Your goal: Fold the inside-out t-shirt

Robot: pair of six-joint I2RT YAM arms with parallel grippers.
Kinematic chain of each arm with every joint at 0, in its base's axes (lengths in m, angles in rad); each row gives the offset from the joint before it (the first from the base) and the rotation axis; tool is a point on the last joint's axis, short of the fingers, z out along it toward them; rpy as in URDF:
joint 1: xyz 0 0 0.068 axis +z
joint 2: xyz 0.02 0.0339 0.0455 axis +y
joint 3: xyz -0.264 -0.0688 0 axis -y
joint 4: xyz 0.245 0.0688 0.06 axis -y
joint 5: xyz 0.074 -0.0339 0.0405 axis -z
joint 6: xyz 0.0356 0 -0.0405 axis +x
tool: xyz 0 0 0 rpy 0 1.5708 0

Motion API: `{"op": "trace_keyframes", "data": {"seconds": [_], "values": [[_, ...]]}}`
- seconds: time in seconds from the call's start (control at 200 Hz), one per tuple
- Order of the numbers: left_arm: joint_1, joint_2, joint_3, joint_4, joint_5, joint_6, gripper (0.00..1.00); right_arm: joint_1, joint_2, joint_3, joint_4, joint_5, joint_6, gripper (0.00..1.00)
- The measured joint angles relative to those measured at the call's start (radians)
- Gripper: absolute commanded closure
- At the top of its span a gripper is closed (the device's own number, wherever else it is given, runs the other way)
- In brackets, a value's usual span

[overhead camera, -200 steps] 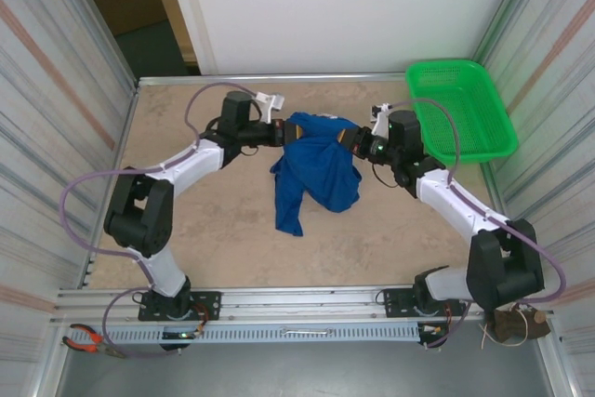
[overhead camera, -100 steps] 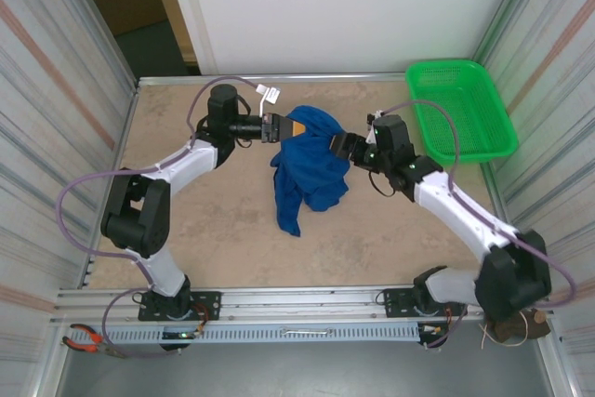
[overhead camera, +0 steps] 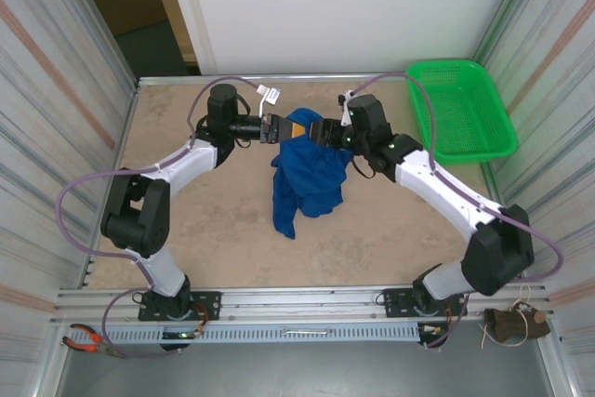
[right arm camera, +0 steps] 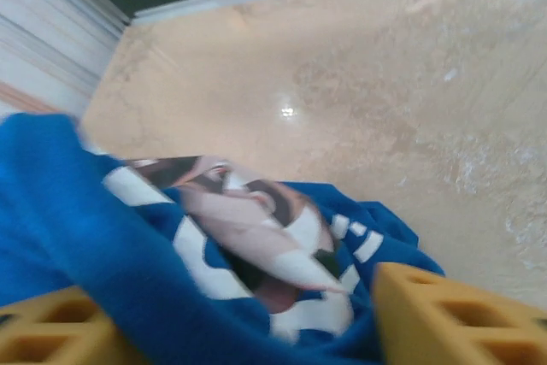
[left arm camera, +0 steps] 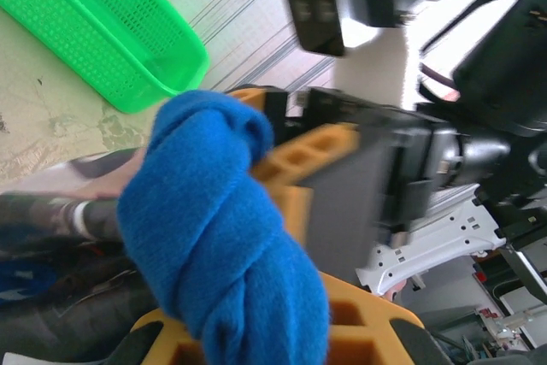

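Far centre of the table, between the arms: inside-out t-shirt, royal blue, bunched, trailing toward the near side. The white-and-reddish print is showing. Left gripper is clamped on its twisted top edge. Right gripper is just beside it, fingers apart with cloth between them; cannot tell whether they pinch.

The near half of the table lies mostly bare between the two arms, with wide room to pass. The far left corner is bare too, and so is a strip along the far edge. The shirt blocks the middle toward the far edge, bunched, with the left gripper and right gripper close together at its top. The basket takes the far right corner. The left arm slants across the left side, the right arm across the right.
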Motion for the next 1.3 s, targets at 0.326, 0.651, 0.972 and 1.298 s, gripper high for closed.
{"op": "trace_keyframes", "data": {"seconds": [0.326,0.651,0.972,1.298], "values": [[0.068,-0.012,-0.011,-0.114,-0.115,0.048,0.75,-0.207,-0.114,-0.183,0.227,-0.481,0.05,1.0],[0.143,-0.015,-0.019,-0.15,-0.236,0.056,0.59,-0.239,-0.175,-0.237,0.506,-0.809,0.171,1.0],[-0.021,-0.329,-0.166,-0.262,-0.441,0.209,0.5,-0.248,-0.108,-0.26,0.602,-0.838,0.242,1.0],[-0.166,-0.329,-0.206,-0.298,-0.745,0.271,0.47,-0.248,-0.098,-0.26,0.616,-0.84,0.242,1.0]]}}
